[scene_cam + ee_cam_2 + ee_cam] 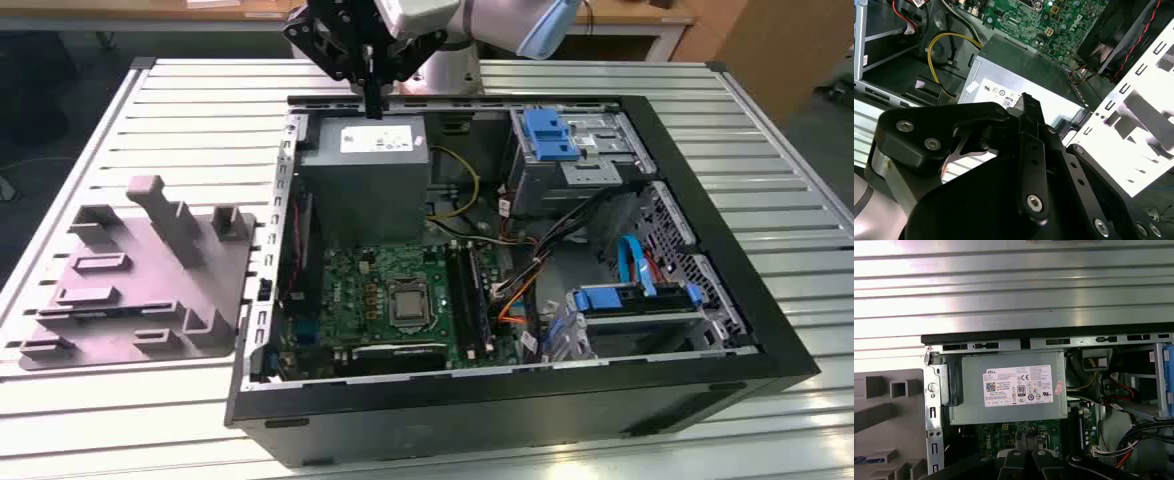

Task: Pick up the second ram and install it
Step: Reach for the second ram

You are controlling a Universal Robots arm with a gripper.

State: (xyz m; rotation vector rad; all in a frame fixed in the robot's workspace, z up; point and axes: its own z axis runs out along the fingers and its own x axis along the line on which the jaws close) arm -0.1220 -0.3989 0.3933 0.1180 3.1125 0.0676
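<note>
Gripper (374, 98) hangs over the PSU (363, 150) at the case rear, fingers pinched together w/ nothing between (as far as visible). Second ram (865, 459) is prob. the blue strip on the grey fixture (134, 290). Light, stiff, fragile; pinch flat faces mid-length, off contacts.

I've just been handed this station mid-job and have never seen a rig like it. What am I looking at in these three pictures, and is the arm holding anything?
It is one robot arm ending in a black gripper. The exterior view is taken from off the arm. It shows a slatted metal table bearing an open computer case, with a grey holder tray at that view's left. Both wrist views ride on the arm and look past the gripper at the grey power supply and the green motherboard. The gripper hangs over the power-supply end of the case, fingers closed together. Whether they pinch anything, I cannot tell.
</note>
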